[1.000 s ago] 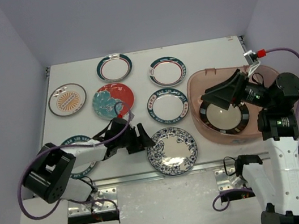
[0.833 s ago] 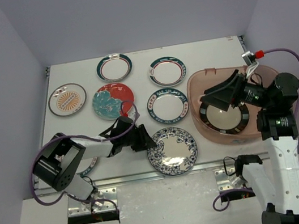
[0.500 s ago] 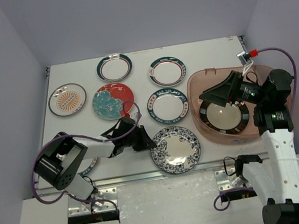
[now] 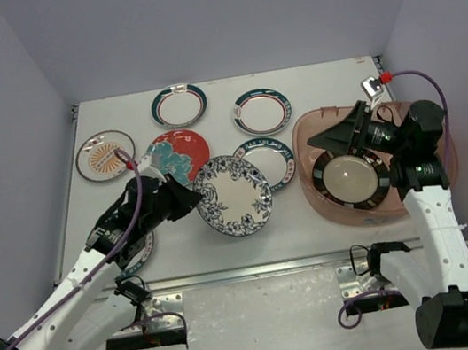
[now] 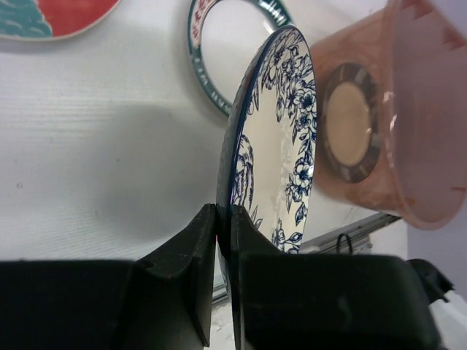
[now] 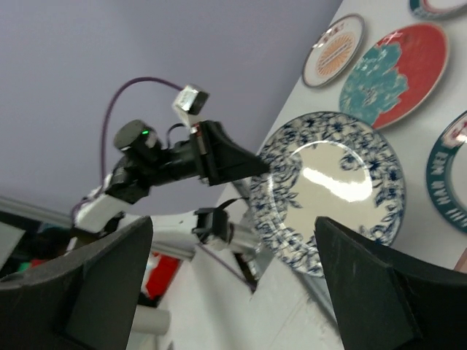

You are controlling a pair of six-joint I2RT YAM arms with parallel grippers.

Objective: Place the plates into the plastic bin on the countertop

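Plastic bin (image 4: pixel 322 199) right on countertop (image 4: pixel 326 79); one plate (image 4: pixel 356 177) inside; raised plate (image 4: pixel 234 196) left of bin.

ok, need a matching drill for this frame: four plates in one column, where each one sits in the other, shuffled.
Plates:
1. blue-patterned plate
2. black-rimmed plate
3. orange-centred plate
4. red floral plate

Places:
A. flat on the countertop, by its left edge, clear of both arms
B. held off the surface, rim clamped in the left jaws
C. lying in the plastic bin
D. flat on the countertop, partly hidden by the left arm in the top view

Pairs: 1-B, 2-C, 3-A, 4-D
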